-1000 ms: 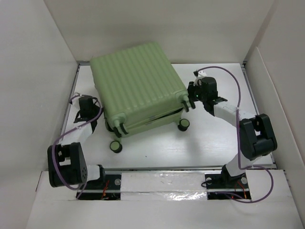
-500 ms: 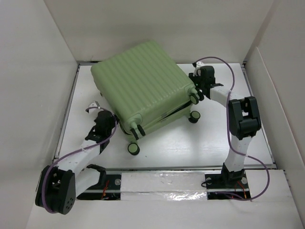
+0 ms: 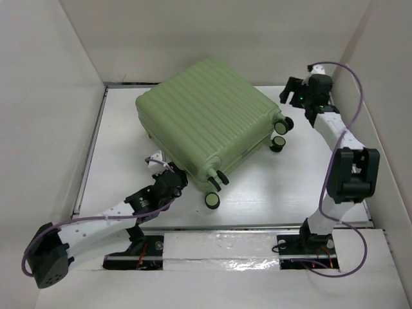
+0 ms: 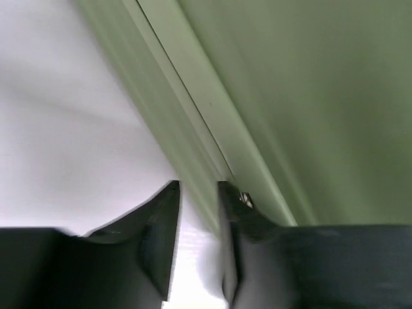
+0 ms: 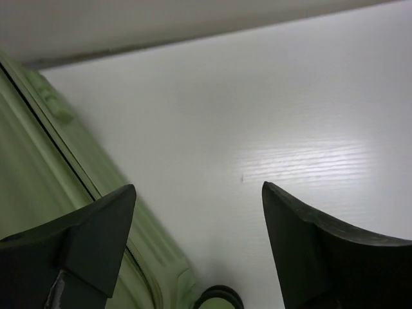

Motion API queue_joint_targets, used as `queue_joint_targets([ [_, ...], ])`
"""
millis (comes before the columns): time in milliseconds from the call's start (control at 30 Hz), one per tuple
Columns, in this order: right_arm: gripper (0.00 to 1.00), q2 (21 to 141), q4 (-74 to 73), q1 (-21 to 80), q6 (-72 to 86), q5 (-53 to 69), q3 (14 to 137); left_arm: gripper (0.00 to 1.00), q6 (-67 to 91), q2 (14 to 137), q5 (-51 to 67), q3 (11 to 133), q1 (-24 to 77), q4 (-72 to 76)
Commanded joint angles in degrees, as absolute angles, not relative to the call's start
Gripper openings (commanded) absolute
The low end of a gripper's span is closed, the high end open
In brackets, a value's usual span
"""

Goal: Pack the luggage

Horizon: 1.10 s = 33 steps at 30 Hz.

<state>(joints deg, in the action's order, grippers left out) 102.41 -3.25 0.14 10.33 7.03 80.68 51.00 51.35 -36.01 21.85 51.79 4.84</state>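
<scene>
Luggage (image 3: 206, 109) lying ribbed side up, askew on the counter (image 3: 277, 187)

Nearest, the left pincer (image 3: 172, 177) sits barely parted at the shell seam, grasping nothing. Farthest, the right pincer (image 3: 291, 98) gapes wide by the wheels (also empty). Best to press on firm shell edges, I'd judge, not the rolling wheels.

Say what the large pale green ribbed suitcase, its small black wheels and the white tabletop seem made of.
Green suitcase: likely hard moulded plastic; rigid ribs, satin sheen. Black wheels: plastic or rubber, too small to tell. White tabletop: probably painted or laminated wood; faint grain under gloss.
</scene>
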Motion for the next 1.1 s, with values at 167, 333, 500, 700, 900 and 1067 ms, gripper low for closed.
queue_joint_targets([
  [167,0.52,79.68,2.78,0.08,15.37,5.36,70.69,0.35,43.54,35.60,-43.94,33.05,48.70,5.59],
  [333,0.00,66.81,11.15,12.09,18.01,2.38,53.81,0.25,39.02,47.32,-34.39,44.36,37.12,18.09],
  [500,0.00,59.96,13.35,20.21,20.03,-5.26,39.13,0.20,43.59,63.69,-10.14,59.45,13.60,21.36],
  [700,0.00,58.88,16.88,21.36,22.41,-7.12,30.77,0.19,37.55,86.37,-3.96,80.36,1.33,11.09],
  [900,0.00,63.36,17.05,21.36,22.59,-6.06,31.11,0.20,29.11,110.02,7.81,100.36,-5.80,-4.40],
  [1067,0.00,69.25,19.24,21.36,22.50,-6.24,34.35,0.24,28.56,121.62,20.01,108.96,-6.33,-3.68],
])
